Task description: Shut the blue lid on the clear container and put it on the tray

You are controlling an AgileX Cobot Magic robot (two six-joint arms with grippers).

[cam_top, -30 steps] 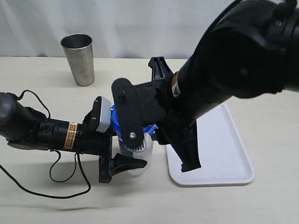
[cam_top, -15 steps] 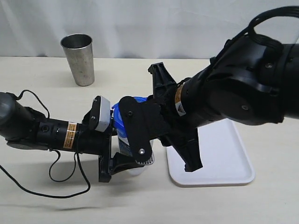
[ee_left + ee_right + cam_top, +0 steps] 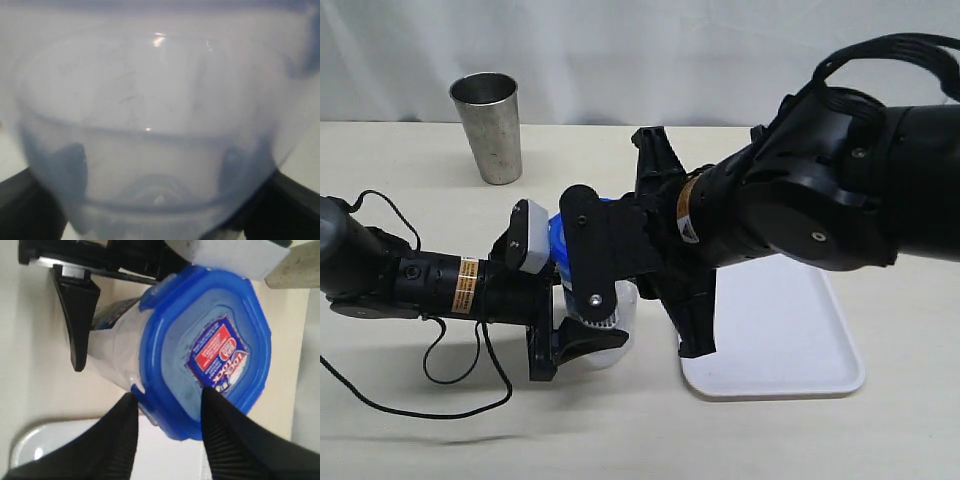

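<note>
Exterior view: left pincer (image 3: 160, 215) grasps upright clear container (image 3: 624, 303); right pincer (image 3: 170, 396) straddles blue lid (image 3: 202, 335), grip unclear.

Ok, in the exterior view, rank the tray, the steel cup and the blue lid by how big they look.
1. the tray, largest even though it is partly covered.
2. the steel cup, in full view.
3. the blue lid, smallest. Only a sliver shows, so this ranks the visible part, not the whole lid.

Right claw (image 3: 167, 397) above left claw (image 3: 605, 318)
</note>
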